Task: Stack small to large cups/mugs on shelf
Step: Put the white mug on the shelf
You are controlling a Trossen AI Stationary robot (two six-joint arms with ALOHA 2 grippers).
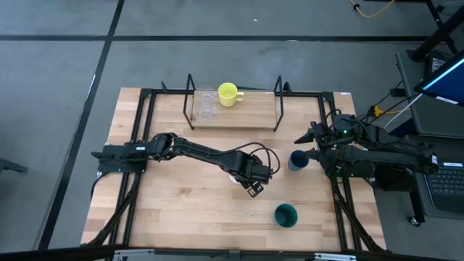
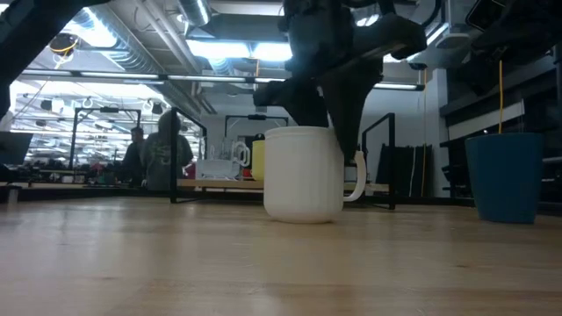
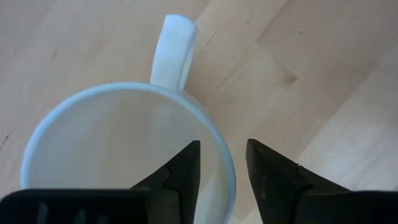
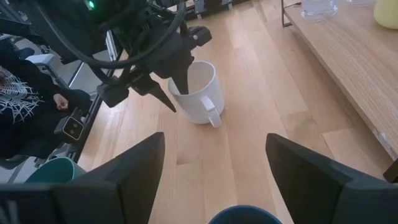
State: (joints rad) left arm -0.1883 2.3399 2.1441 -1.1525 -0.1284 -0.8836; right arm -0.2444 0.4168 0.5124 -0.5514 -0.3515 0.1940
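A white mug (image 3: 118, 149) stands upright on the wooden table near its middle (image 4: 199, 93), handle out to one side. My left gripper (image 3: 224, 168) points steeply down at its rim, open, one finger inside the mug and one outside; a narrow gap shows on each side of the wall. My right gripper (image 4: 214, 168) waits open at the table's right (image 1: 308, 145), above a dark blue cup (image 1: 298, 160). A dark green cup (image 1: 286, 215) stands toward the near edge. On the shelf (image 1: 239, 119) at the far side stand clear glass cups (image 1: 206, 110) and a yellow mug (image 1: 228, 94).
Black wire frames (image 1: 190, 101) rise at each end of the shelf. Black rails (image 1: 138, 145) run along the table's left and right sides. A person's sleeve (image 4: 25, 93) shows beyond the table's edge in the right wrist view. Bare wood lies on the near left.
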